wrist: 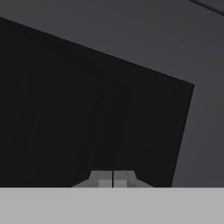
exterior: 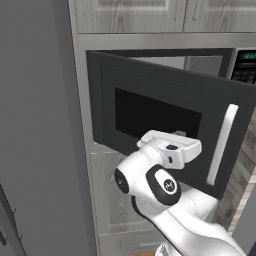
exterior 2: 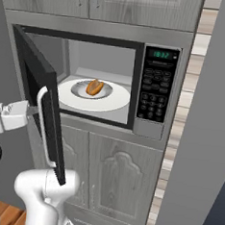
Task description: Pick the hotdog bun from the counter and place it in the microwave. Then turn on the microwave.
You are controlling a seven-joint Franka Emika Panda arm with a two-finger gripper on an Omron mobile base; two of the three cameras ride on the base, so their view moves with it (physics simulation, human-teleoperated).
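Hotdog bun (exterior 2: 95, 87), a small oblong orange-brown roll, lies in a shallow grey dish on the white round turntable (exterior 2: 116, 101) inside the dark grey built-in microwave (exterior 2: 158, 84). Its dark-windowed door (exterior: 165, 120) with a white vertical handle (exterior: 222, 145) stands partly open. The white arm's end effector (wrist: 113, 179) is closed, empty, its tips together just before the door's dark outer face

orange-brown bun (exterior 2: 95, 87) in a grey dish (exterior 2: 113, 102); dark grey microwave (exterior 2: 161, 51) with black door window (exterior: 150, 120), white handle (exterior: 222, 145), green display (exterior 2: 161, 54); pale grey wood-grain cabinets (exterior 2: 114, 175).
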